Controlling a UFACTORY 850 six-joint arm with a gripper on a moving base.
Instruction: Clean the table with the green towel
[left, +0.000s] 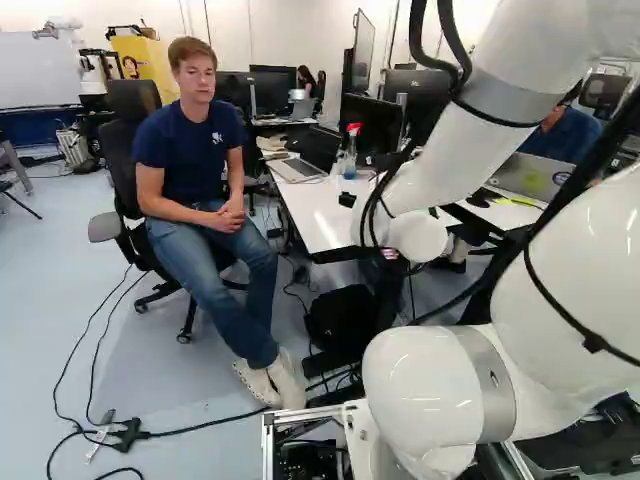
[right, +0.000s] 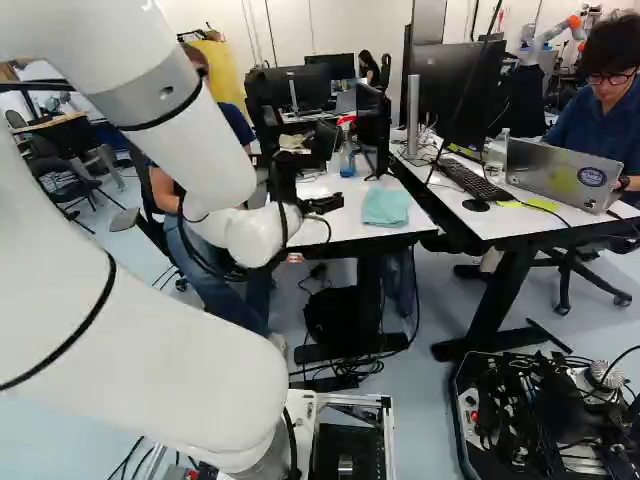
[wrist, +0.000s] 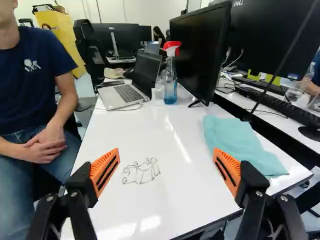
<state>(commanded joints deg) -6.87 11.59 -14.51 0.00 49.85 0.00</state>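
In the right base view my gripper (right: 322, 204) reaches in over the near part of the white table (right: 345, 222). Seen from the wrist, the gripper (wrist: 166, 171) is open, its orange-padded fingers wide apart with nothing held. The pale green towel (wrist: 240, 142) lies loosely folded and flat near the table's edge, ahead of and beside the finger nearer the monitor; in the right base view the towel (right: 386, 207) is to the right of the gripper. Dark scribbled marks (wrist: 141, 171) show on the tabletop between the fingers, farther ahead.
A laptop (wrist: 122, 90), a spray bottle with a red head (wrist: 170, 75) and a monitor (wrist: 201, 50) stand at the table's far part. A seated person is close beside the table. Across a gap, a second desk (right: 490, 215) holds a keyboard, monitor and laptop. Another robot's base (right: 540, 415) stands nearby.
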